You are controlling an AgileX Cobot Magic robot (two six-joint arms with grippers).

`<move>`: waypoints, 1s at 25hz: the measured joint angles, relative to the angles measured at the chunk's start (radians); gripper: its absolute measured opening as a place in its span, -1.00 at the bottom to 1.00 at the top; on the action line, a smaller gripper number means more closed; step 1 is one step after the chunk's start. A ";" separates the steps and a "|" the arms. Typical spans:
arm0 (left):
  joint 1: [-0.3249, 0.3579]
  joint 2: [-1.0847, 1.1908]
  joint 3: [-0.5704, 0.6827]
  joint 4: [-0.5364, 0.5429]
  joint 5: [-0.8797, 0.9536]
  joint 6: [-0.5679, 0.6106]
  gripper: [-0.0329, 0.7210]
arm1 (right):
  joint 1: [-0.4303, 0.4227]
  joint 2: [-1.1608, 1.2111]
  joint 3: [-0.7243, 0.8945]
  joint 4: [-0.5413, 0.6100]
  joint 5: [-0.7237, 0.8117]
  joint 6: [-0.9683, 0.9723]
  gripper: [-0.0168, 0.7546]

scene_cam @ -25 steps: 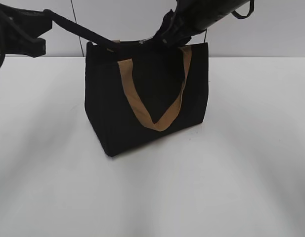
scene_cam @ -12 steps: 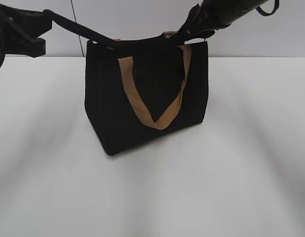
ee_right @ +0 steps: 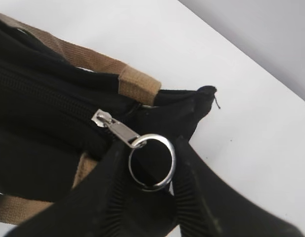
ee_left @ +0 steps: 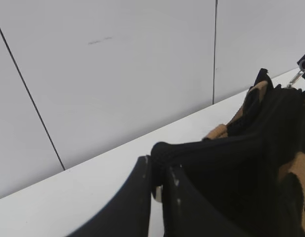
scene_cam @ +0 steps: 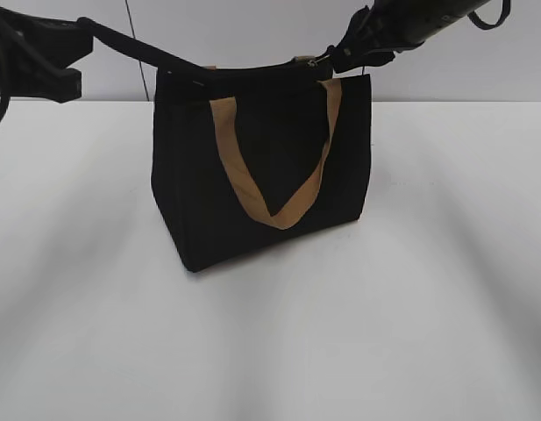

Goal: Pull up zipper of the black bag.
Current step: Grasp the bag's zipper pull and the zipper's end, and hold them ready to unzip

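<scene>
- Zipper (ee_right: 53, 101) runs along the top of the black bag (scene_cam: 261, 175), which stands upright on the white desk (scene_cam: 270, 351); the zipper's silvery pull (ee_right: 120, 131) with its metal ring (ee_right: 151, 160) sits near the bag's right-hand top corner in the exterior view.
- We see the right gripper (ee_right: 151, 170) clamped on the ring, its ribbed fingers (ee_right: 194, 195) pressed in from both sides; the pull slants from the slider toward it.
- We see the left gripper (ee_left: 157, 190) closed on the fabric of the opposite top corner, bracing the bag; how deep that bite goes is hard for us to tell, since black fabric and black fingers merge.
- What could go wrong, as we judge it: the ring is smooth metal and could slide out between the fingers if the pull angle steepens; a tan handle (scene_cam: 279, 175) lies just beside the zip line and might snag the slider; if the left hold slips, the whole bag would drag or tip toward the right instead of the slider travelling.
- Surface and room: the desk is plain, white and matte; behind it stands a pale wall (ee_left: 117, 74) with thin dark panel seams.
</scene>
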 joint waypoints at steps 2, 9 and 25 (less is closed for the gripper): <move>0.000 0.000 0.000 0.001 0.000 0.000 -0.86 | 0.000 0.000 0.000 0.000 0.001 0.012 -0.39; 0.000 0.000 0.000 0.001 -0.001 0.000 -0.86 | -0.001 0.000 0.000 0.007 0.030 0.029 -0.39; 0.002 0.000 0.000 -0.003 -0.004 0.000 -0.86 | -0.012 -0.043 -0.002 0.028 0.067 0.088 0.00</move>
